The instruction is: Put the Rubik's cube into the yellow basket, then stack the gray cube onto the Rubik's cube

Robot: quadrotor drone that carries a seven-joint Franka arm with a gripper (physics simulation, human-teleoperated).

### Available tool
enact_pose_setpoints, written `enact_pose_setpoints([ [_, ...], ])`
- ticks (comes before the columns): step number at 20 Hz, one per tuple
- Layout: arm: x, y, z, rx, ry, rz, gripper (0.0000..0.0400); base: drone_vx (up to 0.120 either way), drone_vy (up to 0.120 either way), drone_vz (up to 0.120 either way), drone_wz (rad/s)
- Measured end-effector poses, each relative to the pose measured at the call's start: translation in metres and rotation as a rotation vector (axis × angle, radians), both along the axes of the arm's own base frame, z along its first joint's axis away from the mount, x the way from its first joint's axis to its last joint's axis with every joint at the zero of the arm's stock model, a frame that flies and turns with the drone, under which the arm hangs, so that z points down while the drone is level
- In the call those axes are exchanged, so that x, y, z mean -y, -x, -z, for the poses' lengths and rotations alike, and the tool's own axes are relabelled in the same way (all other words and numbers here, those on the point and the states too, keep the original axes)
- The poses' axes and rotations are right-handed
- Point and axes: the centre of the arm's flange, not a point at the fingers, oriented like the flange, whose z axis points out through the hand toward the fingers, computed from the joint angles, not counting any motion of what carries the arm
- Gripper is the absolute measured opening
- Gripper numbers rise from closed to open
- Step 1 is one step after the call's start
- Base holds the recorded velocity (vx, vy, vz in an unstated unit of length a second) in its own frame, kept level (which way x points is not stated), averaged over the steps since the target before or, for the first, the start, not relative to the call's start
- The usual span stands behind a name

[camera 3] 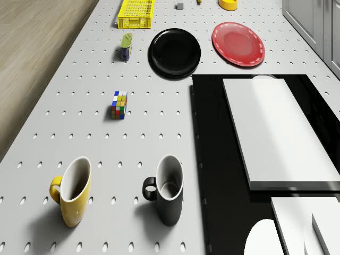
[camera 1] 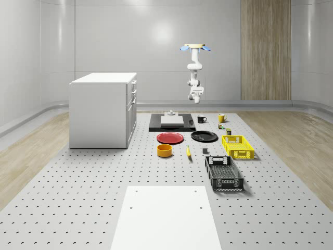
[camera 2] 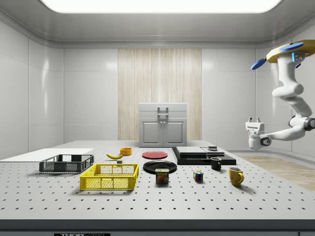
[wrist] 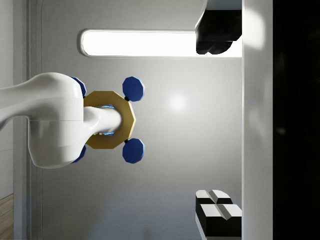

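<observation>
The Rubik's cube [camera 1: 220, 125] [camera 2: 198, 176] [camera 3: 119, 104] stands on the perforated table between the mugs and a small can. Further toward the whole-scene view's front sits the yellow basket [camera 1: 224, 141] [camera 2: 109, 183] [camera 3: 136, 21], with nothing in it. Left of the basket lies the small gray cube [camera 1: 205, 151] [camera 3: 180, 6]. The drone [camera 1: 195, 47] [camera 2: 288, 51] hovers high over the table's far end, near the black tray. My gripper [camera 1: 196, 97] [camera 2: 254, 120] [wrist: 197, 120] hangs well above the table, turned up toward the drone, open and holding nothing.
A black tray [camera 1: 156, 125] [camera 3: 212, 159] holds a white block. Near it are a black mug [camera 3: 167, 194], a yellow mug [camera 3: 74, 194], a can [camera 3: 126, 46], a black plate [camera 3: 175, 52] and a red plate [camera 3: 238, 43]. A black basket [camera 1: 223, 173], an orange bowl [camera 1: 164, 150] and a white cabinet [camera 1: 101, 109] stand further off.
</observation>
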Motion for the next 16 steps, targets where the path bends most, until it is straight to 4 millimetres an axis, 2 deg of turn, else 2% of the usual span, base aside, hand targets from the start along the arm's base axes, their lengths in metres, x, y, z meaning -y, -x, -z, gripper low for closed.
enact_pose_setpoints([
  [8,-0.0001,0.0005,-0.0007,0.006,0.001,0.000,0.0400,0.000,0.000,0.000,0.000],
  [10,-0.0001,0.0007,-0.0007,0.008,0.001,0.000,0.0400,0.100,-0.080,0.000,0.000],
  [16,-0.0004,0.0011,-0.0007,0.012,0.004,0.000,0.0400,0.120,0.107,0.000,0.000],
])
